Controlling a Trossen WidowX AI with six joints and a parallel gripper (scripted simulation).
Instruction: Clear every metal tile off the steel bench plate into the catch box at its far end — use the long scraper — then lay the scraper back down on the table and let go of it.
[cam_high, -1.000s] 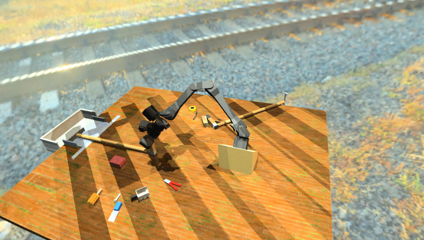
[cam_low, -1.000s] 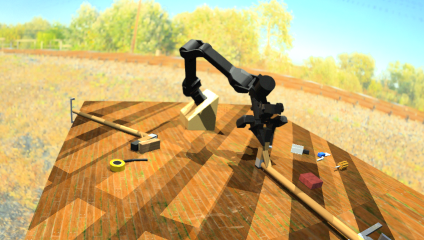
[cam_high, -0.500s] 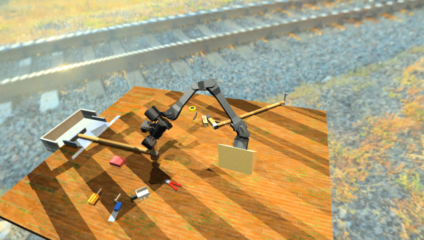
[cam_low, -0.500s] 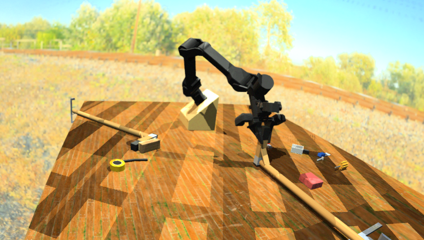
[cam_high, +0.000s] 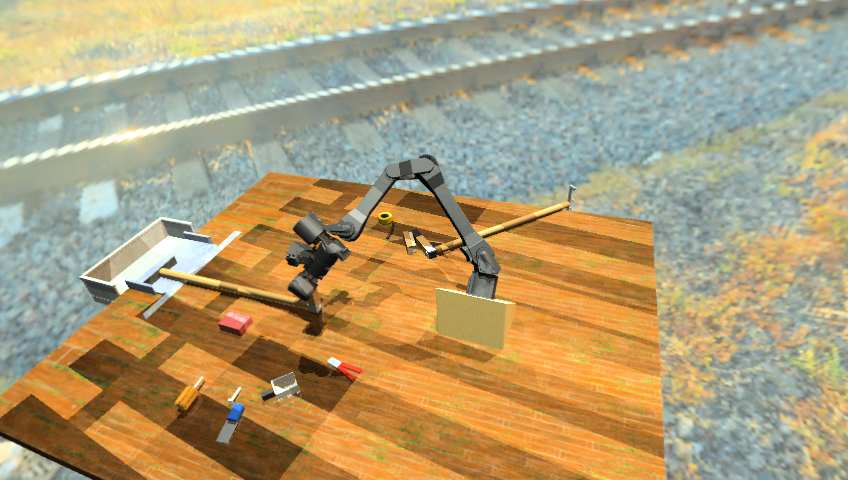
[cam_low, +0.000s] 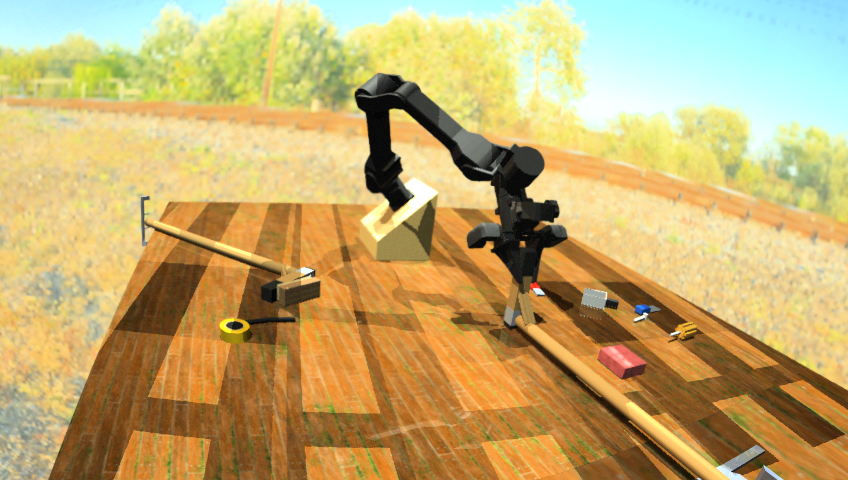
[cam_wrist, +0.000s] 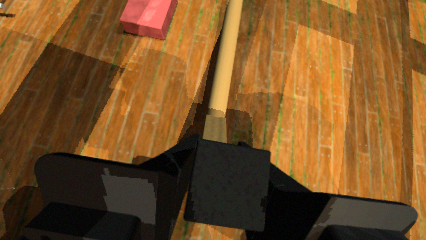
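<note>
My gripper (cam_high: 313, 293) (cam_low: 524, 284) (cam_wrist: 217, 144) is shut on the upright grip at the near end of the long scraper (cam_high: 238, 289) (cam_low: 630, 409) (cam_wrist: 227, 65). The scraper's wooden handle runs low over the table toward the far left in the top view. Its dark head lies over the pale steel bench plate (cam_high: 199, 254) (cam_low: 742, 459), near the mouth of the catch box (cam_high: 126, 254). I can make out no metal tile on the visible part of the plate. The box floor is partly hidden by its walls.
A red block (cam_high: 235, 322) (cam_low: 621, 361) (cam_wrist: 150, 17) lies beside the handle. Red-handled pliers (cam_high: 346, 369), a grey box-like tool (cam_high: 285, 386), a blue tool (cam_high: 235, 412) and a yellow one (cam_high: 186, 397) lie nearby. Another long-handled tool (cam_high: 505, 228) (cam_low: 226, 251) and yellow tape (cam_high: 385, 217) (cam_low: 235, 331) lie across the table.
</note>
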